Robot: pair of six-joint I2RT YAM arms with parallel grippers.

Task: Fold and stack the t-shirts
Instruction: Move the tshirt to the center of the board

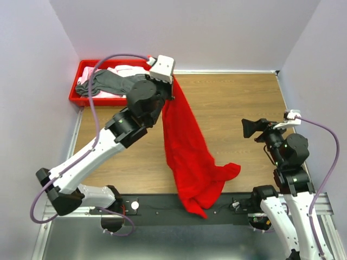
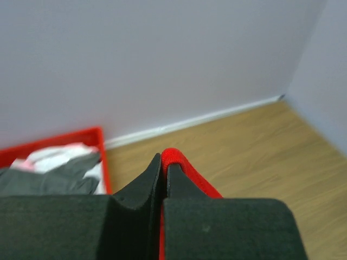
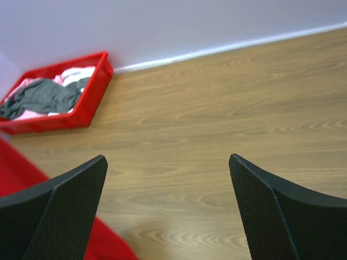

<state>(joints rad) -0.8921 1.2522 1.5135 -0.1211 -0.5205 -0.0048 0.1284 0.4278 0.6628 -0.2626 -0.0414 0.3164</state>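
"What sat nearest the bases?"

"The bunched lower end of the red t-shirt [image 1: 187, 146], soft and crumpled, spilled over the black rail [image 1: 157, 203] at the near edge. From there I saw the cloth run up as a long rumpled band across the wood-grain table [image 1: 238, 103]."

"And your arms?"

"My left gripper [image 2: 164, 165] was pinched tight on a folded edge of that shirt, holding it up above the table close to the tray. My right gripper [image 3: 167, 160] hovered over bare wood, its black mesh-textured fingers [image 3: 70, 206] spread wide with nothing between them."

"Farther back?"

"The rigid red plastic tray [image 1: 78, 101] stood in the far left corner against the pale wall [image 2: 162, 65]. Inside it a limp dark grey t-shirt [image 1: 111, 82] lay over a pale pink t-shirt [image 1: 127, 70]."
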